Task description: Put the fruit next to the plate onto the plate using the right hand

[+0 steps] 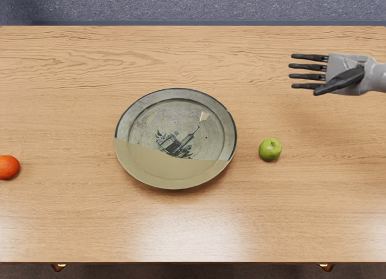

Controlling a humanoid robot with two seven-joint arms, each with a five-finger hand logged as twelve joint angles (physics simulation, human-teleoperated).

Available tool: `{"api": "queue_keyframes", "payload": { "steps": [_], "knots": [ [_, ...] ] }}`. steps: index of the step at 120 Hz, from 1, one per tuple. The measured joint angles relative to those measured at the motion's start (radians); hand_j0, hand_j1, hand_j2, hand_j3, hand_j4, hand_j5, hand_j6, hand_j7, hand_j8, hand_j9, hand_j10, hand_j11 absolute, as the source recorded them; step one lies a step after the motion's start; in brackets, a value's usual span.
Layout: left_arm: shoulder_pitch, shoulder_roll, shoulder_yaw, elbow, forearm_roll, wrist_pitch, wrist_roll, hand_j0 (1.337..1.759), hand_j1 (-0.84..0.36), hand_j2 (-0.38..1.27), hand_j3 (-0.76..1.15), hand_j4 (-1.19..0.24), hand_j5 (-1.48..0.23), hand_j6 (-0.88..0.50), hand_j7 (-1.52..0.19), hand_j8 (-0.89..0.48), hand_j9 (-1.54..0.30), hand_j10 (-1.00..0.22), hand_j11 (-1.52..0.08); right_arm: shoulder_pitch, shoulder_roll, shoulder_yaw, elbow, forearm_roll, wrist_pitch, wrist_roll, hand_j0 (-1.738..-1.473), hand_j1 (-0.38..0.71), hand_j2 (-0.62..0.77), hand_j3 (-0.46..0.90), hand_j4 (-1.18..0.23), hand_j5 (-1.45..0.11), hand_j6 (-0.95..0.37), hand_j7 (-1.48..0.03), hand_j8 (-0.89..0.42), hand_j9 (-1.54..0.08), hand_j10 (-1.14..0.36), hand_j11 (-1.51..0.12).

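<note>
The right hand (330, 73), fingers spread and empty, hovers well apart from the green apple (270, 149). The apple lies toward the picture's lower left of the hand, just beside the plate (175, 170).

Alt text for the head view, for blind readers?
The grey right hand, open, is apart from the small green apple lying right of a round shiny plate on a wooden table; an orange fruit sits far left.
</note>
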Motion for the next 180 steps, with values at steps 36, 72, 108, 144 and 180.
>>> {"api": "queue_keyframes", "payload": {
  "steps": [36, 72, 108, 144, 180],
  "knots": [
    [0.000, 0.000, 0.000, 0.000, 0.000, 0.000, 0.000, 1.658, 0.07, 0.05, 0.00, -0.23, -0.30, -0.23, -0.30, -0.23, -0.30, -0.23, -0.30, 0.000, -0.006, 0.037, 0.063, -0.260, 0.001, 0.081, -1.658, -0.31, -0.01, 0.00, -0.03, -0.05, -0.03, -0.05, -0.03, -0.05, -0.03, -0.05],
    [0.000, 0.000, 0.000, 0.000, 0.000, 0.000, 0.000, 1.658, 0.07, 0.05, 0.00, -0.23, -0.30, -0.23, -0.30, -0.23, -0.30, -0.23, -0.30, -0.041, -0.113, 0.141, 0.560, -0.887, -0.073, 0.199, -1.658, -0.30, -0.01, 0.00, -0.04, -0.05, -0.04, -0.05, -0.04, -0.05, -0.04, -0.05],
    [0.000, 0.000, 0.000, 0.000, 0.000, 0.000, 0.000, 1.658, 0.07, 0.05, 0.00, -0.23, -0.30, -0.23, -0.30, -0.23, -0.30, -0.23, -0.30, -0.220, -0.114, 0.115, 0.776, -1.202, -0.527, 0.197, -1.658, -0.28, -0.01, 0.00, -0.07, -0.08, -0.07, -0.08, -0.07, -0.08, -0.07, -0.08],
    [0.000, 0.000, 0.000, 0.000, 0.000, 0.000, 0.000, 1.658, 0.07, 0.05, 0.00, -0.23, -0.30, -0.23, -0.30, -0.23, -0.30, -0.23, -0.30, -0.260, -0.052, -0.021, 0.810, -1.340, -0.770, 0.168, -1.658, -0.25, -0.01, 0.00, -0.08, -0.11, -0.09, -0.10, -0.09, -0.11, -0.08, -0.10],
    [0.000, 0.000, 0.000, 0.000, 0.000, 0.000, 0.000, 1.658, 0.07, 0.05, 0.00, -0.23, -0.30, -0.23, -0.30, -0.23, -0.30, -0.23, -0.30, -0.305, -0.001, -0.067, 0.813, -1.369, -0.866, 0.164, -1.658, -0.19, -0.02, 0.00, -0.14, -0.17, -0.14, -0.17, -0.14, -0.17, -0.14, -0.17]
  ]
}}
